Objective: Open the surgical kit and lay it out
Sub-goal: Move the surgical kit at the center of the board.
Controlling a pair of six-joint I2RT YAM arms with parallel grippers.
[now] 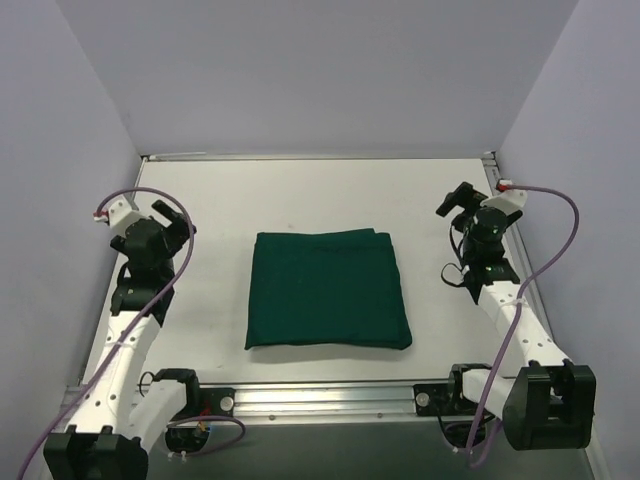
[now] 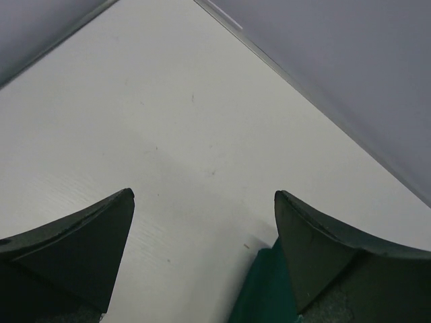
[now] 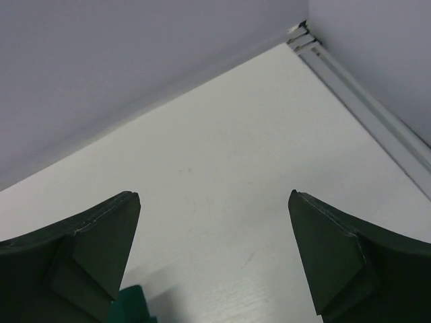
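The white table (image 1: 210, 190) carries the dark green cloth bundle (image 1: 327, 290), lying flat at its centre and folded shut, so its contents are hidden. The left claw (image 1: 172, 222) hangs at the bundle's nine o'clock and the right claw (image 1: 455, 202) at two o'clock. Both are clear of the cloth, fingers spread wide, gripping nothing.

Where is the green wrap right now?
In the top view, the green wrap lies folded in the middle of the table, between the left gripper and the right gripper, touching neither.
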